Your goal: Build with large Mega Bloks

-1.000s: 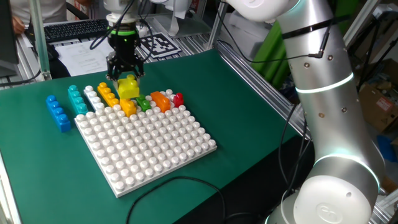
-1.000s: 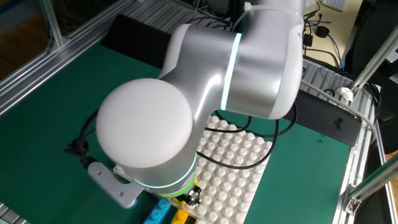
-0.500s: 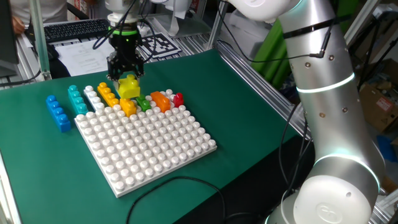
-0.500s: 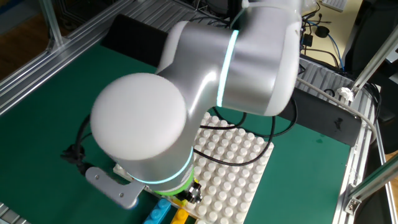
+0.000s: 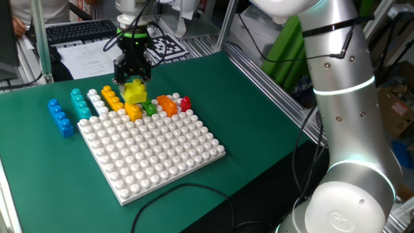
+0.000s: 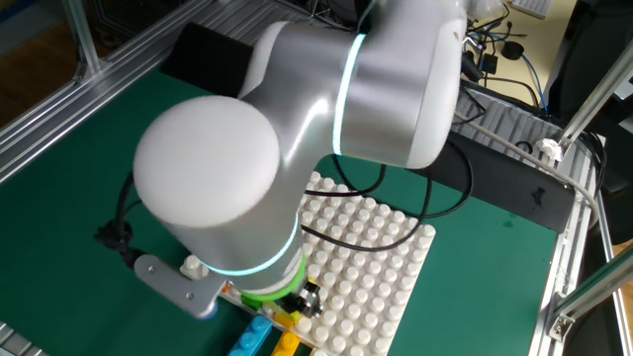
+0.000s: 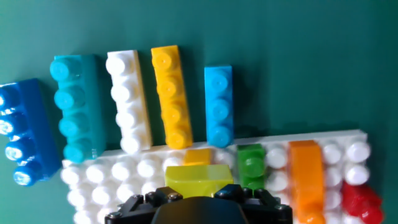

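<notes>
Gripping a yellow-green block (image 5: 134, 91), the claw (image 5: 131, 80) hung over the far edge of the white baseplate (image 5: 152, 152). Green (image 5: 150, 107), orange (image 5: 167, 105) and red (image 5: 185, 102) blocks sat along that edge. Blue (image 5: 60, 117), teal (image 5: 80, 103) and white (image 5: 97, 101) blocks lay on the bench (image 5: 259, 123) beside the plate.

In the other fixed view the arm (image 6: 297, 129) hides most bricks. In the hand view the end effector (image 7: 199, 208) covers the yellow brick's (image 7: 198, 176) lower part; the dark blue brick (image 7: 18, 134) runs off-frame.

Loose bricks (image 7: 168, 96) lie side by side beyond the baseplate (image 5: 155, 152) edge.
</notes>
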### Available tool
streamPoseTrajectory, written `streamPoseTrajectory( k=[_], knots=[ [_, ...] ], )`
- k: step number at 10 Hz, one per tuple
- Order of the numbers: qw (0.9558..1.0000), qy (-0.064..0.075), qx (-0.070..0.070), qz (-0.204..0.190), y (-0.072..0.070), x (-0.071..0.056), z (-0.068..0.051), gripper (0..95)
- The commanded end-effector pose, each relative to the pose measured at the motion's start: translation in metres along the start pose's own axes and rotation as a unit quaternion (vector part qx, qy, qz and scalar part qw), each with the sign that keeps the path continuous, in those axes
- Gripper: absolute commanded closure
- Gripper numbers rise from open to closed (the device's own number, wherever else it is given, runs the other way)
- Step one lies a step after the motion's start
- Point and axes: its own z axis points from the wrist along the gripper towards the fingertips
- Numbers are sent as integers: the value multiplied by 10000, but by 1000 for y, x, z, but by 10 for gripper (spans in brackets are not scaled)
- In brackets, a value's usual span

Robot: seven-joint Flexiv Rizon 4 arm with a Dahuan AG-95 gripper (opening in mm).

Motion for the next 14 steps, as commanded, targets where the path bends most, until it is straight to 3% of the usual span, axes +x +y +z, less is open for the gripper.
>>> streamPoseTrajectory(
  k=[1,4,5,7,14],
  knots=[
    [10000,-7,-7,48,7,6,-1,950],
    [9997,-15,-20,223,27,13,4,950],
    [9994,-26,-29,350,40,13,10,950],
    [9992,-40,-32,393,52,11,19,950],
    [9992,-200,4,357,64,8,51,950]
  ],
)
